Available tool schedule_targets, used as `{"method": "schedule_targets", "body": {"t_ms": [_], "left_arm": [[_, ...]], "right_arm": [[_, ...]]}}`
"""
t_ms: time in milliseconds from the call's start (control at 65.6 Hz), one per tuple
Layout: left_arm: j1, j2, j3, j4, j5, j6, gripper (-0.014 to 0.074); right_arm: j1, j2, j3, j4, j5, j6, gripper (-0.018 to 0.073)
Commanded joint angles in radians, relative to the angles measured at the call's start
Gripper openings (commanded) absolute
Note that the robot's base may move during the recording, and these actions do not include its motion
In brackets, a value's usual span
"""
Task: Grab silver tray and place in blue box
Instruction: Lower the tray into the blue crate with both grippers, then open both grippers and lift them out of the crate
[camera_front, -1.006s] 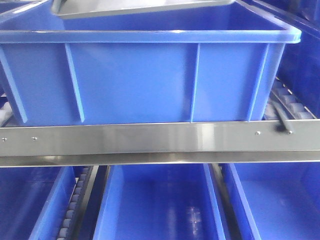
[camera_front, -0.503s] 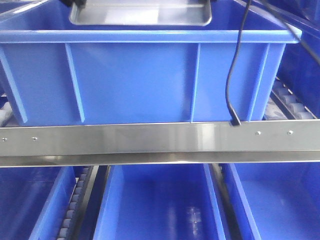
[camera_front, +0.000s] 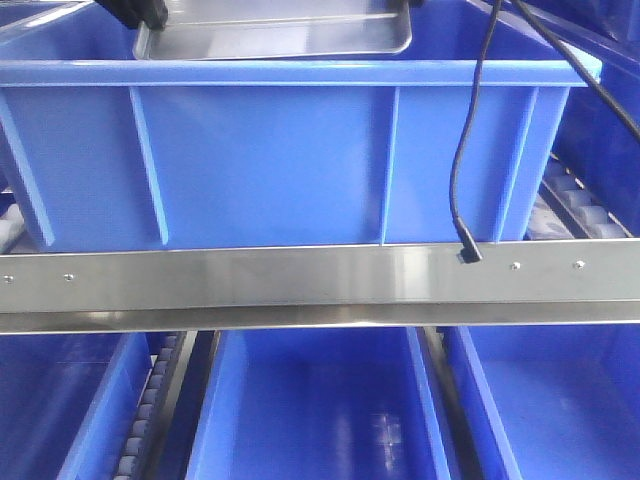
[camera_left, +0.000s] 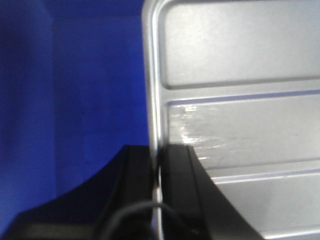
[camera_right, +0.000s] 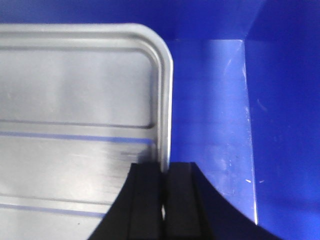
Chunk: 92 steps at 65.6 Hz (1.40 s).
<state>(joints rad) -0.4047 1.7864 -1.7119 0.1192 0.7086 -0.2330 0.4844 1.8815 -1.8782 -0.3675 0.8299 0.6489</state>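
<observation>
1. Front view: silver tray (camera_front: 275, 35) sits at the top of the frame, its near edge just above the near rim of the big blue box (camera_front: 300, 160), tray tilted slightly with its underside and rim toward the camera
2. Left gripper (camera_left: 156, 165): two black fingers pressed together on the tray's left rim, one finger outside the rim, one inside; clamped on the tray
3. Right gripper (camera_right: 164, 180): two black fingers closed on the tray's right rim, near a rounded corner; clamped on the tray too
4. Both wrist views: tray (camera_left: 240, 120) held over the box interior; blue floor and walls of the box (camera_right: 220, 110) show past each tray edge
5. Tray surface (camera_right: 75, 115): recessed panel with long ridges, faint scuffs by the left grip
6. Dark gripper body (camera_front: 140, 12) just visible at the tray's left end in the front view; jaw position cannot be read from there
7. Black cable (camera_front: 465, 150) hangs down in front of the box's right side, its end at the steel rail (camera_front: 300, 275)
8. Steel rail runs across under the box; narrower blue bins (camera_front: 315, 410) below it; rollers (camera_front: 145, 410) between the bins
</observation>
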Motion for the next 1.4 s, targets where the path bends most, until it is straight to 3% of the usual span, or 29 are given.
{"method": "schedule_targets", "body": {"t_ms": [0, 107, 183, 305, 396, 625, 716, 853, 930, 1173, 1265, 1387], "left_arm": [[-0.037, -0.054, -0.047, -0.092, -0.135, 0.001, 0.0189], [-0.037, -0.054, -0.047, -0.072, -0.138, -0.001, 0.0400], [-0.025, -0.054, -0.047, -0.047, -0.139, -0.001, 0.0414], [0.007, -0.054, -0.047, -0.047, -0.139, -0.001, 0.0409], [0.032, -0.054, -0.047, -0.055, -0.139, -0.001, 0.0409], [0.047, -0.054, -0.047, -0.057, -0.139, -0.001, 0.0397], [0.041, -0.054, -0.047, -0.057, -0.139, -0.001, 0.0274], [0.040, -0.054, -0.047, -0.057, -0.144, -0.001, -0.0021], [0.040, -0.054, -0.047, -0.057, -0.152, -0.001, 0.0003], [0.044, -0.067, -0.045, -0.099, -0.056, -0.001, -0.0006], [0.044, -0.083, -0.016, -0.100, -0.031, -0.001, -0.0006], [0.044, -0.133, 0.065, -0.100, -0.087, -0.001, -0.0006]], "right_arm": [[0.032, -0.055, -0.047, 0.077, -0.194, -0.011, 0.0058], [0.032, -0.055, -0.047, 0.074, -0.181, -0.011, 0.0084], [0.023, -0.055, -0.047, 0.054, -0.152, -0.011, 0.0174], [0.002, -0.055, -0.047, 0.052, -0.124, -0.011, 0.0396], [-0.003, -0.055, -0.047, 0.052, -0.123, -0.011, 0.0458], [-0.005, -0.055, -0.047, 0.052, -0.144, -0.011, 0.0444], [-0.005, -0.055, -0.047, 0.052, -0.153, -0.011, 0.0398], [-0.005, -0.055, -0.047, 0.052, -0.169, -0.011, 0.0153], [-0.005, -0.055, -0.047, 0.052, -0.178, -0.011, 0.0039], [-0.005, -0.055, -0.047, 0.053, -0.187, -0.018, 0.0052], [0.006, -0.066, -0.032, 0.078, -0.199, -0.110, 0.0052], [0.023, -0.107, 0.025, 0.138, -0.261, -0.275, 0.0052]]}}
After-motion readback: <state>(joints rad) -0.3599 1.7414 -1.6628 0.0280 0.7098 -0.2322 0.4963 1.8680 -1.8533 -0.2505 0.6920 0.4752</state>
